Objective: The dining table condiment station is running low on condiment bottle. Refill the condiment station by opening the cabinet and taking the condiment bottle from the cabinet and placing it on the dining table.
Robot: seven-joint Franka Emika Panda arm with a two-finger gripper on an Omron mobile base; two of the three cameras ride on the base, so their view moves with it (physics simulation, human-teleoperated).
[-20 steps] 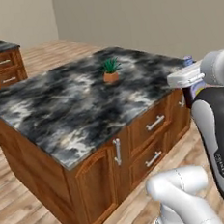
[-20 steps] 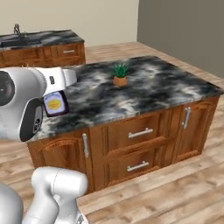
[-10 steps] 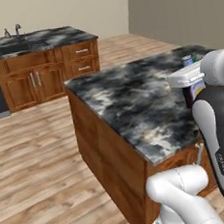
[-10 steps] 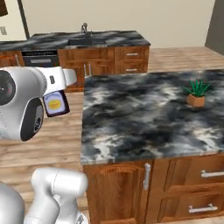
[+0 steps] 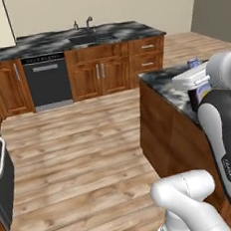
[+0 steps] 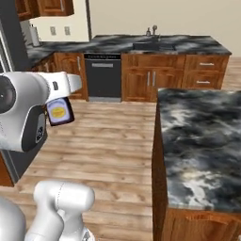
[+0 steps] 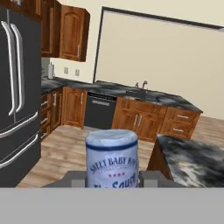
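My gripper (image 7: 112, 177) is shut on the condiment bottle (image 7: 113, 159), whose blue cap and pale label fill the lower middle of the hand view. In the left base view the bottle (image 5: 197, 93) hangs under the gripper (image 5: 197, 87) at the right, level with the near island's edge. From the right base view the bottle (image 6: 59, 112) and gripper (image 6: 60, 104) show at the left, over the wooden floor. The kitchen counter (image 5: 45, 42), a long marbled top with sink and tap, lies across the room. Upper wooden wall cabinets (image 7: 72, 33) hang beside the fridge; which one is the task's cabinet I cannot tell.
A shorter marbled island (image 6: 202, 136) stands close on the right, its corner near the arm (image 5: 166, 80). A black fridge (image 7: 17, 87) is at the left. A dishwasher (image 5: 46, 81) sits under the far top. Wooden floor (image 5: 80, 141) lies between.
The base has turned, so both base views swung from the island with the potted plant towards the far sink counter. The bottle stays in the gripper.
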